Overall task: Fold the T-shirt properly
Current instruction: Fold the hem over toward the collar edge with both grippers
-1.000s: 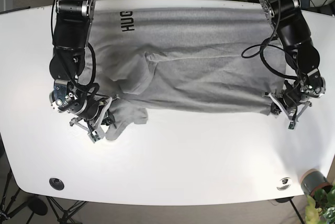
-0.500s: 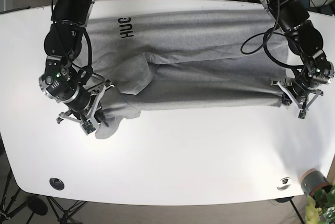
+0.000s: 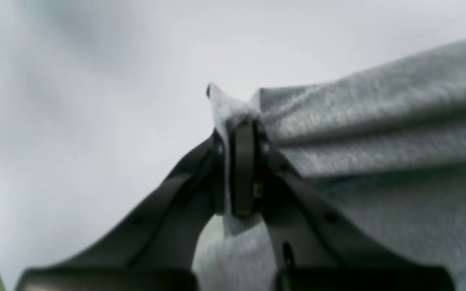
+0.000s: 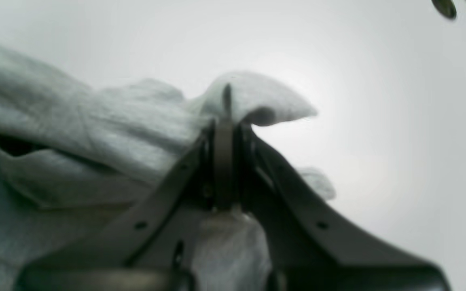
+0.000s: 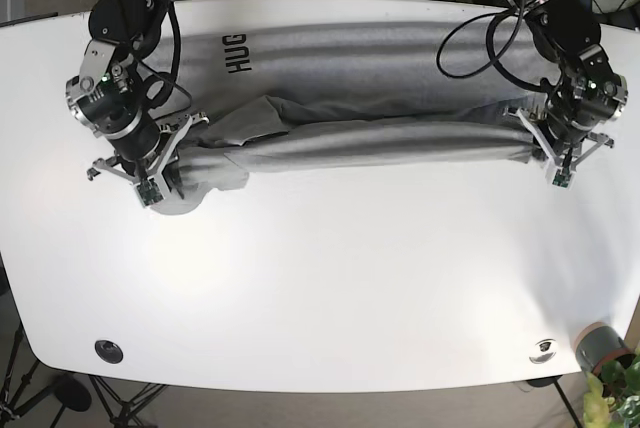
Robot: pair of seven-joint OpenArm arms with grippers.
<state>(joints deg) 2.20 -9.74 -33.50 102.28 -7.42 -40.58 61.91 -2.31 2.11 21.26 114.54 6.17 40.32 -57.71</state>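
Note:
A grey T-shirt (image 5: 370, 88) with dark lettering lies stretched across the far half of the white table (image 5: 330, 288). Its near edge is lifted and pulled back over the rest. My left gripper (image 5: 556, 160) is shut on the shirt's near right corner; in the left wrist view the jaws (image 3: 239, 169) pinch a fold of grey cloth (image 3: 370, 133). My right gripper (image 5: 155, 183) is shut on the bunched near left corner by the sleeve; the right wrist view shows the jaws (image 4: 224, 161) clamped on cloth (image 4: 95, 133).
A round black fitting (image 5: 108, 351) sits at the table's near left corner and a metal one (image 5: 543, 349) at the near right. A grey pot with a plant (image 5: 605, 353) stands off the near right edge. Cables hang behind the table's far edge.
Both grippers have moved toward the far edge, carrying the shirt's near edge with them. The visible shirt has grown narrower from front to back.

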